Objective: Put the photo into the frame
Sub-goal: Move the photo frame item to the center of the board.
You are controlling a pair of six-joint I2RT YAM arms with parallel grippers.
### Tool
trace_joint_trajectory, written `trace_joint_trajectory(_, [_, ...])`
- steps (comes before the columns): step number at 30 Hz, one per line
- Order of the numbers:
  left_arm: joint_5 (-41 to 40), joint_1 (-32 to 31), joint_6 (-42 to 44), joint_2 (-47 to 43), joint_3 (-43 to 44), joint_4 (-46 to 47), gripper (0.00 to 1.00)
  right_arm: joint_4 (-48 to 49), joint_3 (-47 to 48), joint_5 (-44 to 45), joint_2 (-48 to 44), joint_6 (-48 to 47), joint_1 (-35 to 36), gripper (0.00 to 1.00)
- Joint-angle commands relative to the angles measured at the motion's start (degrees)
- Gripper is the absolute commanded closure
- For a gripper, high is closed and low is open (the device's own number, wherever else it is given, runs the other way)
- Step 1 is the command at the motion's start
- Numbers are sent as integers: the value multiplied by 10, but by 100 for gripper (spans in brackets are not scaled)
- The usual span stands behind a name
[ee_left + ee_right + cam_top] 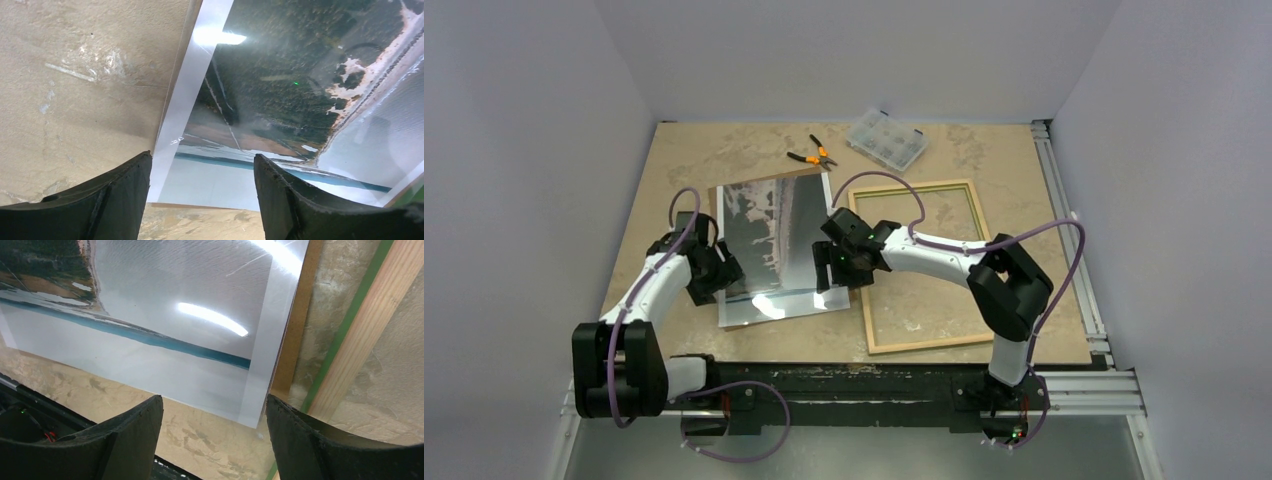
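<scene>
Two grippers [202,167] [215,410], one photo [774,250], one frame [924,345]

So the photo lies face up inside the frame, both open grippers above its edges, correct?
Not quite: the photo lies face up left of the frame, not inside it; the top view shows this. The left gripper and right gripper are open above its edges.

The photo [774,250] is dark grey and white with a white border; the frame [929,344] is pale wood edged green.
</scene>
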Motion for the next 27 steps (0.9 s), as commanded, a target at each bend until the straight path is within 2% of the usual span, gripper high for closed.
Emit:
trace_joint_trajectory(1, [110, -8, -10, -14, 2, 47, 31, 97, -6, -56, -1, 31, 10, 28])
trace_joint_trajectory(8, [137, -8, -12, -33, 7, 52, 35, 121, -34, -57, -19, 57, -1, 28])
trace_joint_trajectory(17, [134, -8, -8, -10, 3, 60, 36, 205, -95, -112, -114, 94, -24, 28])
trace_joint_trajectory(21, [147, -8, -10, 2, -3, 74, 36, 201, -93, -132, -123, 102, -24, 29])
trace_joint_trajectory(27, [169, -22, -28, 18, -18, 103, 37, 192, -147, -105, -191, 120, -24, 28])
